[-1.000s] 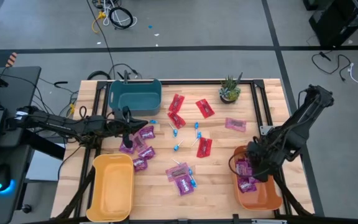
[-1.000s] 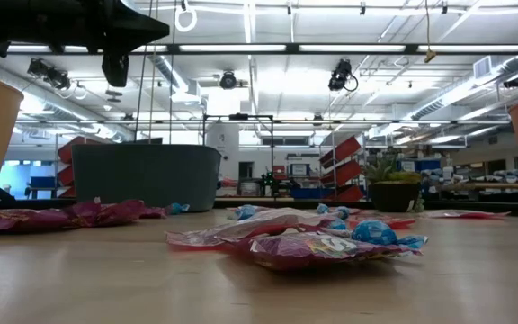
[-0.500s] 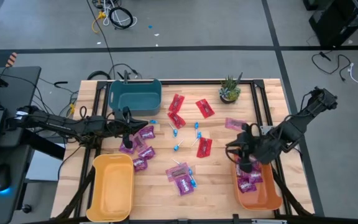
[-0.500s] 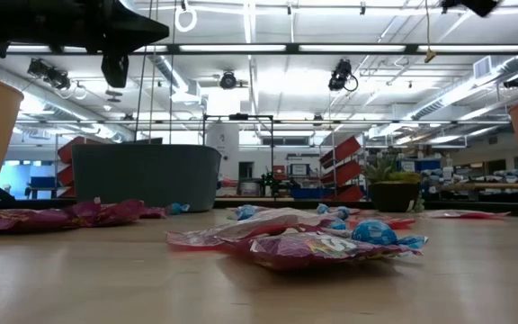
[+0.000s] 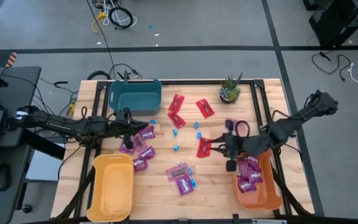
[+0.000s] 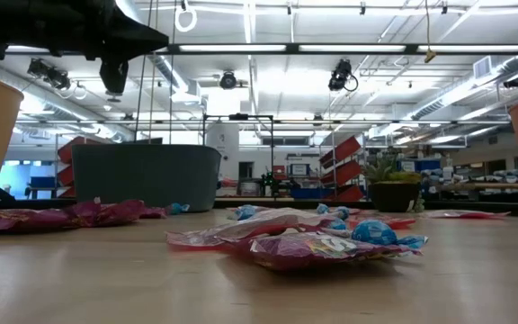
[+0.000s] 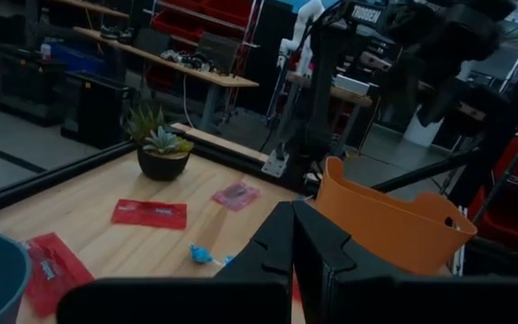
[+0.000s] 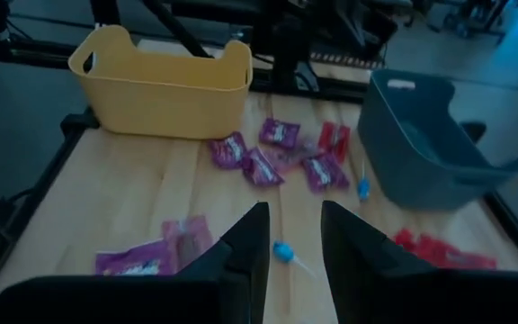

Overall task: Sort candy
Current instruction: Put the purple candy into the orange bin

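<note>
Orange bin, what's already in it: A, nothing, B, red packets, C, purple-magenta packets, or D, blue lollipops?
C: the high view shows shiny purple-magenta packets lying inside the orange bin, with no red packets or lollipops visible in it.

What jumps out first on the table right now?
The scatter of candy across the middle of the table: purple packets, red packets, blue lollipops. The right claw hangs open over the table's middle, beside the orange bin, which already holds purple packets. The left claw is shut above the purple packets near the teal bin; the yellow bin sits empty.
</note>
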